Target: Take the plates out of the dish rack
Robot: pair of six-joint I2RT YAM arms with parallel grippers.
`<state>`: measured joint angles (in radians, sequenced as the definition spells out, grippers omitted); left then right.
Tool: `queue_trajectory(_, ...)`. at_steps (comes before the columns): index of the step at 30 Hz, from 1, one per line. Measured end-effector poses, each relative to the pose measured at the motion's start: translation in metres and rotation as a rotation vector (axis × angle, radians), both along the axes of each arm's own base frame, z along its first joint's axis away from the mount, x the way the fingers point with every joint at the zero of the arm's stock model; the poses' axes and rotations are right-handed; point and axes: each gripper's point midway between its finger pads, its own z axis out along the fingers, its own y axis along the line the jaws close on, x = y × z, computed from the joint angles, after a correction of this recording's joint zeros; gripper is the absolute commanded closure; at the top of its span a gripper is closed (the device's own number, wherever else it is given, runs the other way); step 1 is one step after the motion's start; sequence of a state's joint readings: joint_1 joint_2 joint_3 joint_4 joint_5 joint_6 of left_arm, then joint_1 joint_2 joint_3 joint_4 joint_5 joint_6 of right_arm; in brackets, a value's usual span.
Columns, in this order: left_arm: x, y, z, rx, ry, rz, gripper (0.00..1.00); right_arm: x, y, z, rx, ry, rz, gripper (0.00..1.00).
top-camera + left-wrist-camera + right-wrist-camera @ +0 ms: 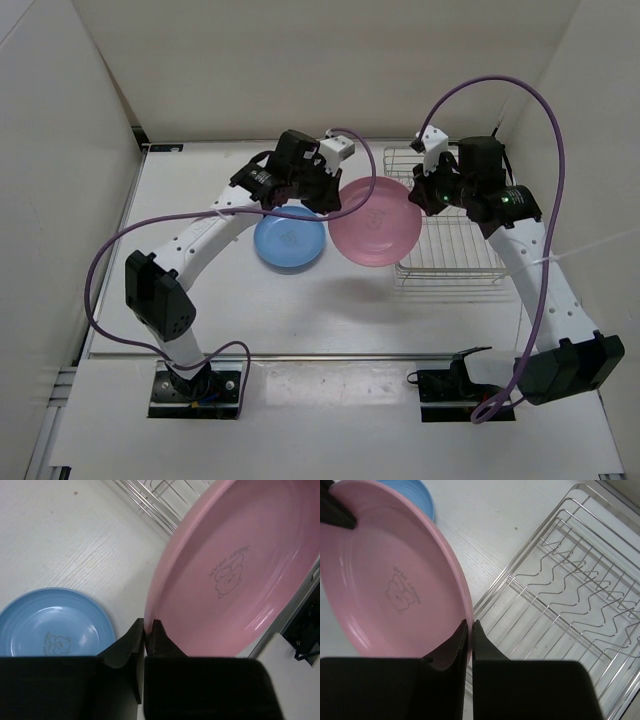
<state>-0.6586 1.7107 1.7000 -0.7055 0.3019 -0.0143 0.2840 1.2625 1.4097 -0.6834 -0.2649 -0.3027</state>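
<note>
Mid-handover at centre frame, the round pink plastic plate (pixel 376 232) is pinched by left gripper (pixel 148 624) and right gripper (pixel 470 625); right release is likely needed.

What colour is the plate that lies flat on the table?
The plate is light blue, with a faint bear print; the left wrist view shows it best.

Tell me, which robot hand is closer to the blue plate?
Left. The left gripper pinches the pink plate on the rim next to the blue plate. The right gripper pinches the opposite rim, over by the dish rack.
</note>
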Motion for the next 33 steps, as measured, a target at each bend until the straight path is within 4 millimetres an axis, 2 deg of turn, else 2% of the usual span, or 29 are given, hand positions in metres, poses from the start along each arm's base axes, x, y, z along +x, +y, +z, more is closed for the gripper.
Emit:
queue_trajectory(1, 0.002, -0.001, 0.002, -0.006, -0.006, 0.009, 0.89, -0.002, -0.001, -0.002, 0.0, 0.012, -0.001, 0.97)
queue_trajectory(2, 0.004, 0.0, 0.002, -0.01, -0.004, 0.016, 0.89, -0.003, 0.001, -0.002, 0.004, 0.014, 0.002, 0.83)
queue_trajectory(3, 0.004, 0.001, 0.002, -0.011, 0.0, 0.02, 0.89, -0.003, 0.002, -0.001, 0.008, 0.012, 0.005, 0.65)
queue_trajectory(5, 0.006, 0.003, 0.0, 0.0, -0.008, 0.033, 0.89, -0.003, 0.002, -0.001, 0.01, 0.009, 0.004, 0.2)
queue_trajectory(7, 0.008, 0.008, -0.006, 0.019, -0.007, 0.062, 0.89, 0.001, -0.003, -0.002, -0.016, -0.011, -0.02, 0.14)
queue_trajectory(8, 0.011, 0.013, -0.011, 0.03, -0.007, 0.086, 0.89, 0.003, -0.007, -0.004, -0.026, -0.013, -0.037, 0.0)
queue_trajectory(10, 0.013, 0.028, -0.024, 0.056, 0.01, 0.145, 0.89, 0.009, -0.016, -0.007, -0.052, -0.021, -0.085, 0.0)
queue_trajectory(12, 0.021, 0.053, -0.037, 0.083, 0.031, 0.224, 0.89, 0.015, -0.03, -0.009, -0.077, -0.026, -0.146, 0.0)
queue_trajectory(17, 0.06, 0.149, -0.061, 0.095, 0.102, 0.48, 0.89, 0.027, -0.071, -0.008, -0.09, -0.035, -0.298, 0.0)
queue_trajectory(20, 0.076, 0.202, -0.067, 0.049, 0.153, 0.591, 0.89, 0.02, -0.077, -0.011, -0.086, -0.032, -0.321, 0.0)
queue_trajectory(22, 0.082, 0.221, -0.072, 0.014, 0.188, 0.616, 0.89, 0.015, -0.077, -0.011, -0.081, -0.038, -0.318, 0.0)
queue_trajectory(24, 0.087, 0.227, -0.085, -0.014, 0.233, 0.61, 0.89, 0.012, -0.076, -0.007, -0.074, -0.047, -0.317, 0.0)
queue_trajectory(26, 0.089, 0.223, -0.105, -0.037, 0.305, 0.577, 0.89, 0.011, -0.075, -0.004, -0.067, -0.056, -0.316, 0.0)
queue_trajectory(30, 0.088, 0.214, -0.158, -0.05, 0.487, 0.528, 0.89, 0.01, -0.075, -0.004, -0.063, -0.054, -0.314, 0.0)
queue_trajectory(33, 0.081, 0.21, -0.187, -0.057, 0.597, 0.508, 0.89, 0.01, -0.074, -0.004, -0.059, -0.054, -0.31, 0.0)
